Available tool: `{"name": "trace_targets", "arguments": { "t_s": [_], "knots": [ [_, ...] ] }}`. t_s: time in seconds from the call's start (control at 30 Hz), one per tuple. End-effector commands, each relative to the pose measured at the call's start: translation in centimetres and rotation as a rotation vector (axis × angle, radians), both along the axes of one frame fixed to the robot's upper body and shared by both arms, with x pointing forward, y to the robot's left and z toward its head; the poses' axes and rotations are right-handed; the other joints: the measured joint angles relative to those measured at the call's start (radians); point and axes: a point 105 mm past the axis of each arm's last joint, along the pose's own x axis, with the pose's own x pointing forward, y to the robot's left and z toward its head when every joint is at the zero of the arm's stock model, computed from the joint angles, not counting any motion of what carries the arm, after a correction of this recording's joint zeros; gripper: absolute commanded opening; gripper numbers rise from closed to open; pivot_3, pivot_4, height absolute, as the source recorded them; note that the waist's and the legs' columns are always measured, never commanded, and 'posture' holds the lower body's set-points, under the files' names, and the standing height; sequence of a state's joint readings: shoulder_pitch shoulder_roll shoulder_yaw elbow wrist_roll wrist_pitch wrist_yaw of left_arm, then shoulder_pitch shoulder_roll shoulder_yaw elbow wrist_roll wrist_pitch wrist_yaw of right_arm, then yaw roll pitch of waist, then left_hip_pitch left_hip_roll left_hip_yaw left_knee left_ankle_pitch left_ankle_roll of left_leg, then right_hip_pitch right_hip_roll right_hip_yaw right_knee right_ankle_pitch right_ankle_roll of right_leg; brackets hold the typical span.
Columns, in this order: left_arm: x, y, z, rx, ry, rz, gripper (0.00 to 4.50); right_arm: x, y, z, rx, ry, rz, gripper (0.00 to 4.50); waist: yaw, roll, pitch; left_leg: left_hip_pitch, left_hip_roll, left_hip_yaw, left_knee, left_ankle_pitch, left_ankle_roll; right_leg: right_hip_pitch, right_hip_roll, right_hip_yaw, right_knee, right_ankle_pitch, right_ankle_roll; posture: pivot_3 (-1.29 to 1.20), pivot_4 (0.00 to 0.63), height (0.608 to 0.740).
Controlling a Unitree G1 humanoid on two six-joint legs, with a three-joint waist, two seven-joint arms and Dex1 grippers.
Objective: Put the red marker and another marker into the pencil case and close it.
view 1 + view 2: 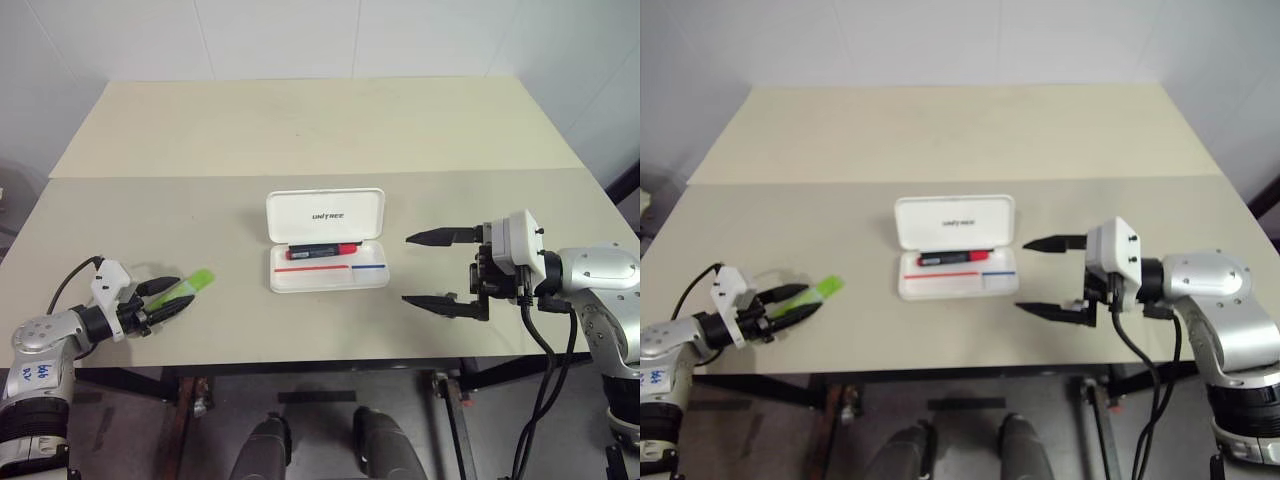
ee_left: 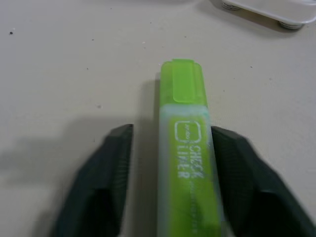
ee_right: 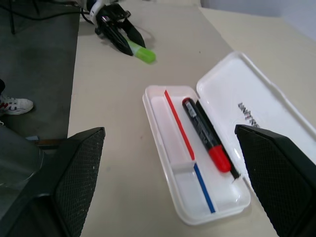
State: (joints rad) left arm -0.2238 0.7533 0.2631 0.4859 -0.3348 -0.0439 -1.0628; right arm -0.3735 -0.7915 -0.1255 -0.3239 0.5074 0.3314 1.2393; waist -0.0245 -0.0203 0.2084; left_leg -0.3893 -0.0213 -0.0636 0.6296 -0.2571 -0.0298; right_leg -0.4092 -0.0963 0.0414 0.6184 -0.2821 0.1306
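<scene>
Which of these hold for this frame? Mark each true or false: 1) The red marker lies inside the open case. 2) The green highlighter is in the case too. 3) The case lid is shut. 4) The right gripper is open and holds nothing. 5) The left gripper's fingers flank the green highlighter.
1) True: the red marker lies in the pencil case.
2) False: the green highlighter lies on the table, left of the case.
3) False: the lid stands open.
4) True: the right gripper is open and holds nothing.
5) True: the left gripper has a finger on each side of it.

Red marker [image 1: 322, 249] lies in the pencil case [image 1: 328, 270]; green marker [image 1: 190, 288] left of it.
</scene>
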Motion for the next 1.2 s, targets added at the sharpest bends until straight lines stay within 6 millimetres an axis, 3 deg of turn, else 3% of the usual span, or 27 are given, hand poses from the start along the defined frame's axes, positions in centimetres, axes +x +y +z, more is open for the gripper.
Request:
{"name": "trace_targets", "arguments": {
  "t_s": [0.03, 0.13, 0.27, 0.4, 0.47, 0.53, 0.9, 1.2],
  "knots": [
    [-0.4, -0.3, -1.0, 0.003, 0.040, -0.017, 1.17, -0.6, 0.5, 1.2, -0.001, -0.044, 0.021, 4.46, 0.000, 0.000, 0.000, 0.000, 0.000, 0.000, 0.000, 0.000, 0.000, 0.000, 0.000, 0.000, 0.000, 0.000, 0.000, 0.00, 0.150, 0.740],
    [-0.2, -0.8, -0.2, 0.009, -0.001, -0.033, 1.11, -0.5, 0.5, 1.1, 0.002, -0.044, 0.018, 4.46, 0.000, 0.000, 0.000, 0.000, 0.000, 0.000, 0.000, 0.000, 0.000, 0.000, 0.000, 0.000, 0.000, 0.000, 0.000, 0.00, 0.150, 0.740],
    [0.7, -2.1, 2.7, -0.009, -0.154, -0.068, 1.11, -0.4, 0.5, 0.9, 0.003, -0.041, 0.009, 4.46, 0.004, 0.000, 0.000, -0.001, 0.000, 0.000, 0.000, 0.000, 0.000, 0.000, 0.000, 0.000, 0.000, 0.000, 0.000, 0.00, 0.150, 0.740],
    [0.8, -2.5, 3.3, -0.010, -0.180, -0.078, 1.11, -0.4, 0.5, 0.8, 0.004, -0.040, 0.007, 4.46, 0.006, -0.001, 0.000, -0.001, 0.001, 0.000, 0.000, 0.000, 0.000, 0.000, 0.000, -0.001, 0.000, 0.000, 0.000, 0.00, 0.150, 0.740],
    [1.2, -5.4, 5.5, -0.008, -0.246, -0.193, 1.11, -0.2, 0.4, 0.6, 0.009, -0.038, -0.010, 4.46, 0.006, -0.001, 0.000, -0.001, 0.000, 0.000, 0.000, 0.000, 0.000, 0.000, 0.000, -0.001, 0.000, 0.000, 0.000, 0.00, 0.150, 0.740],
    [1.3, -7.0, 6.6, -0.007, -0.275, -0.259, 1.11, -0.1, 0.4, 0.4, 0.012, -0.037, -0.020, 4.46, 0.011, -0.001, 0.000, -0.002, 0.001, 0.000, 0.001, 0.000, 0.000, 0.000, 0.000, -0.001, -0.001, 0.000, 0.000, 0.00, 0.150, 0.740],
    [1.5, -13.6, 7.9, 0.035, -0.234, -0.602, 1.11, -0.3, 0.2, 0.2, 0.034, -0.057, -0.086, 4.46, 0.024, -0.001, 0.000, -0.002, -0.003, 0.001, 0.001, 0.000, -0.001, -0.001, 0.004, -0.001, -0.001, 0.000, 0.000, 0.00, 0.150, 0.740],
    [3.1, -17.7, 7.2, 0.044, -0.231, -0.718, 1.11, -1.2, 0.1, 0.0, 0.066, -0.072, -0.166, 4.46, 0.022, -0.002, 0.000, -0.002, -0.003, 0.001, 0.002, 0.000, 0.000, 0.000, 0.004, -0.001, -0.001, 0.000, 0.001, 0.00, 0.150, 0.740]
  ]
}}
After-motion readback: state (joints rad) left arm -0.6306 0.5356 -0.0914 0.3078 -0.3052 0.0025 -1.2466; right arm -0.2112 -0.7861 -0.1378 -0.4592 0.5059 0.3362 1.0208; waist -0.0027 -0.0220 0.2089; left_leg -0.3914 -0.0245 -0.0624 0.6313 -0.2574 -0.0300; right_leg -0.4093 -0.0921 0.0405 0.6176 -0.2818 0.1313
